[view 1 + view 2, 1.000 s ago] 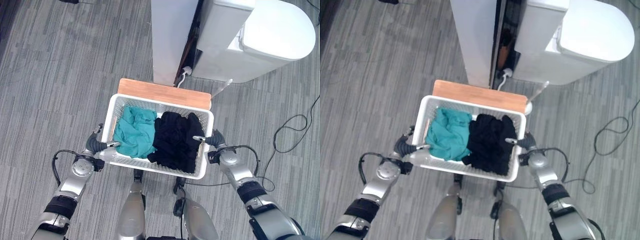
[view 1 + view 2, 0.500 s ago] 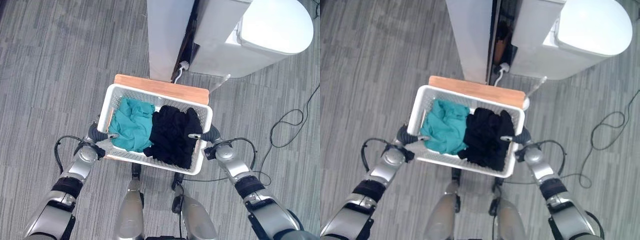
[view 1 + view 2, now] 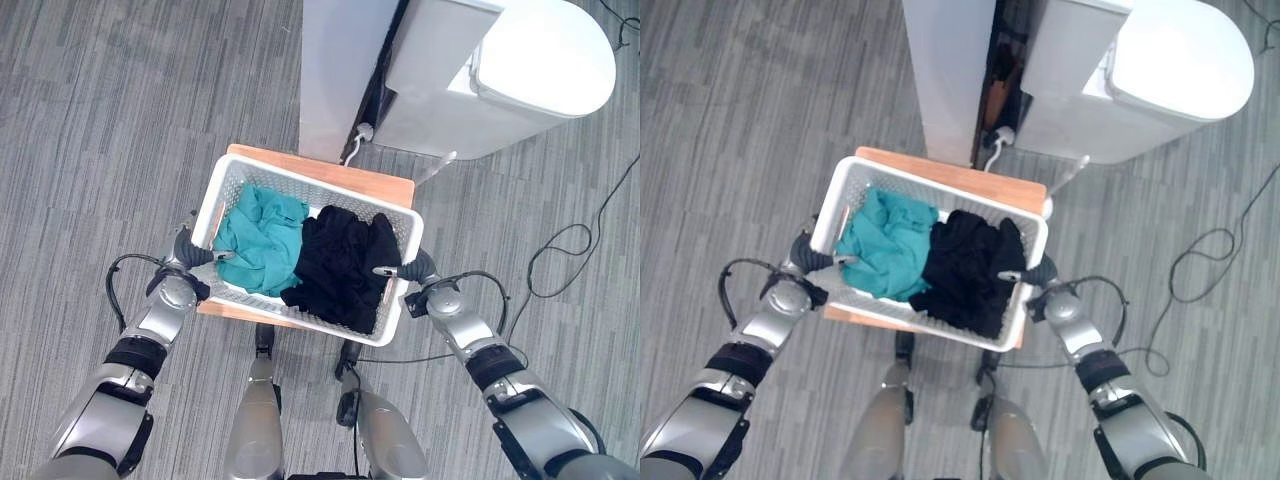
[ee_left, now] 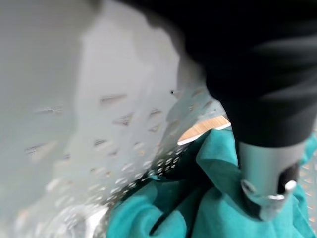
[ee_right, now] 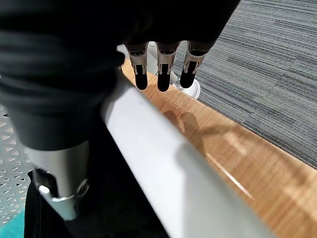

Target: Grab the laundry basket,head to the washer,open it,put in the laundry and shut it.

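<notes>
**Laundry basket between two open hands over the wooden worktop**

The laundry basket (image 3: 310, 250) is white and perforated, and it sits between the two hands, above a low wooden worktop (image 3: 385, 187) that shows past its far rim and under its near left corner. Whether the basket rests on that worktop or hangs just clear of it, I cannot tell.

The right hand (image 5: 74, 74) is open around the basket's right end: its thumb hangs inside the wall while the fingers (image 5: 159, 74) reach down the outside, so the rim lies between them, not yet pinched. The left hand (image 3: 192, 262) is at the basket's left end, with its thumb (image 4: 267, 178) inside over the cloth; the fingers on the outer side are hidden, so a matching position is likely but not confirmed. A hold at both short ends would keep the load level for carrying.

Inside the basket, a teal garment (image 3: 260, 240) lies toward the left end and a black garment (image 3: 345, 265) toward the right, touching in the middle.

Beyond the basket's far rim stands a white panel (image 3: 340, 70), and to the right of that a white toilet. The dark gap between the two is hard to read.
</notes>
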